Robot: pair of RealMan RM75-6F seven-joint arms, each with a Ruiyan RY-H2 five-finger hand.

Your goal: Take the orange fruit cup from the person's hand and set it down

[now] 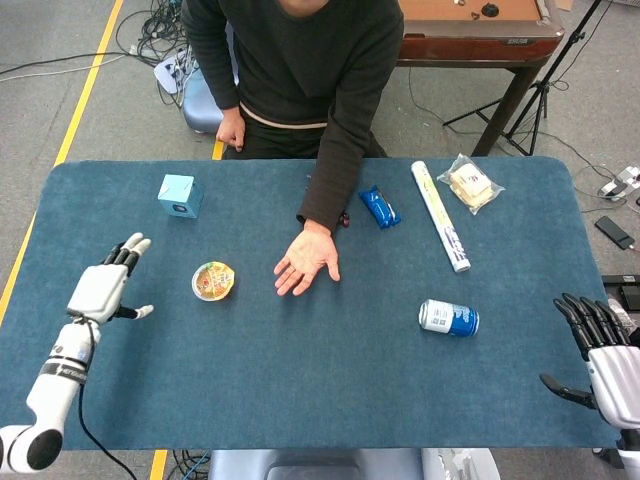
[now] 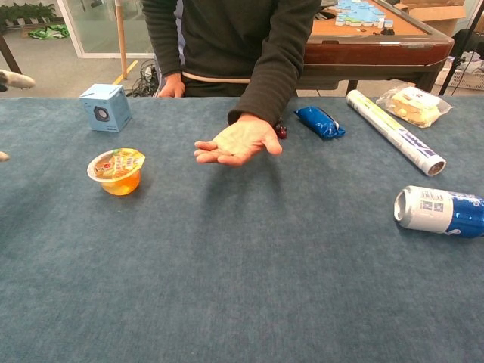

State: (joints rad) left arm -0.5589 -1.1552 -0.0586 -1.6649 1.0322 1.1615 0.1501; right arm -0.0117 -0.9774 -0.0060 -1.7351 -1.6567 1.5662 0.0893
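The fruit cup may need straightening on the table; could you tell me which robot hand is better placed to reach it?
Left. The left robot hand is open beside the fruit cup; the right robot hand sits at the table's right edge, to the right of the can.
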